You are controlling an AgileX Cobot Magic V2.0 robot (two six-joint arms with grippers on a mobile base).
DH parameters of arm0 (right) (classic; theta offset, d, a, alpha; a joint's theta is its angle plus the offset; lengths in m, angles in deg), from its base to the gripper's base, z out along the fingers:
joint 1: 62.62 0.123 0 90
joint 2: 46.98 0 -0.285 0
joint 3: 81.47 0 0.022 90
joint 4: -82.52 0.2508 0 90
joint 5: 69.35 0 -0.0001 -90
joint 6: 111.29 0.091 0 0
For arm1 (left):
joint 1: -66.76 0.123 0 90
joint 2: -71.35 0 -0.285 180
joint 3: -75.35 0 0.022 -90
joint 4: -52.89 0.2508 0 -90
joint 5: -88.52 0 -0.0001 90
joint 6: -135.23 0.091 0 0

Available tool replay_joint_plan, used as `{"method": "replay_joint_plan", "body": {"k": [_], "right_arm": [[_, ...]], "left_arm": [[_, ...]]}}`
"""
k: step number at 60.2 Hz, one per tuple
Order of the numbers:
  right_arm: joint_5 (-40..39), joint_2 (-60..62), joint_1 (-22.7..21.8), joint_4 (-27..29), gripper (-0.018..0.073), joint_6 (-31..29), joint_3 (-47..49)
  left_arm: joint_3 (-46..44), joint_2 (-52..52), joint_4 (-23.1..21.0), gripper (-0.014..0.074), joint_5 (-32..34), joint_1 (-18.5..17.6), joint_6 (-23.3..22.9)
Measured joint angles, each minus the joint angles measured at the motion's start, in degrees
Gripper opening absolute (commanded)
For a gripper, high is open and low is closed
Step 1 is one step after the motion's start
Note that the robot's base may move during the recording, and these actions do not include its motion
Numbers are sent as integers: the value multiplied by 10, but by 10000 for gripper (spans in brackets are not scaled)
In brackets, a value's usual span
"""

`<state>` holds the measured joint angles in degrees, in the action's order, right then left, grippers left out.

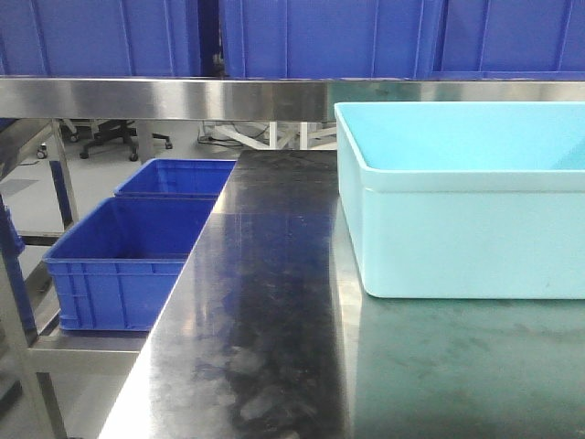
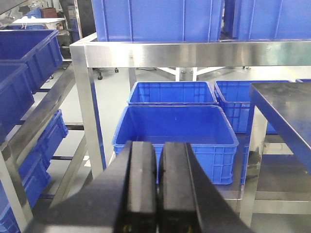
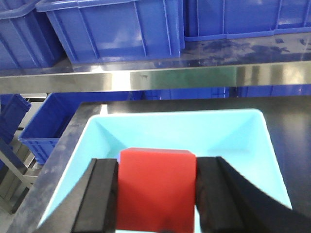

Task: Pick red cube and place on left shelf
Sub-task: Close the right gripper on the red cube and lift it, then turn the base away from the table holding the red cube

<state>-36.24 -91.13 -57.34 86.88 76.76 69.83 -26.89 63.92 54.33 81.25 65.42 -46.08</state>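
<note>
Now | right gripper clamps one red cube | left gripper apparently closed

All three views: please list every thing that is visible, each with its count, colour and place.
red cube: one, red, between the right pincer's fingers, tub behind it
tub: one, pale turquoise, on the table, right side
table: one, dark steel, centre
steel shelf: one, silver, above the table
upper crates: at least three, dark blue, on the steel shelf
lower crates: two, blue, low, left of the table
office chair: one, black, far floor
left pincer: one, black, shut, empty
right pincer: one, black, shut on the red cube
</note>
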Motion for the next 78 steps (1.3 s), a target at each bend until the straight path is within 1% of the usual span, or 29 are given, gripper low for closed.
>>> {"method": "replay_joint_plan", "body": {"k": [10, 16, 23, 29, 42, 55, 65, 78], "right_arm": [[1, 77, 0, 9, 55, 0, -79], [2, 116, 0, 30, 55, 0, -117], [2, 153, 0, 49, 55, 0, -147], [2, 176, 0, 53, 55, -6, -164], [3, 190, 4, 54, 55, -20, -172], [-17, 181, 44, 79, 55, -25, -172], [-21, 153, 74, 83, 55, -34, -172], [-22, 148, 76, 83, 55, -36, -172]], "left_arm": [[0, 0, 0, 101, 0, 0, 0], [0, 0, 0, 101, 0, 0, 0], [0, 0, 0, 101, 0, 0, 0], [0, 0, 0, 101, 0, 0, 0], [0, 0, 0, 101, 0, 0, 0], [0, 0, 0, 101, 0, 0, 0], [0, 0, 0, 101, 0, 0, 0], [0, 0, 0, 101, 0, 0, 0]]}}
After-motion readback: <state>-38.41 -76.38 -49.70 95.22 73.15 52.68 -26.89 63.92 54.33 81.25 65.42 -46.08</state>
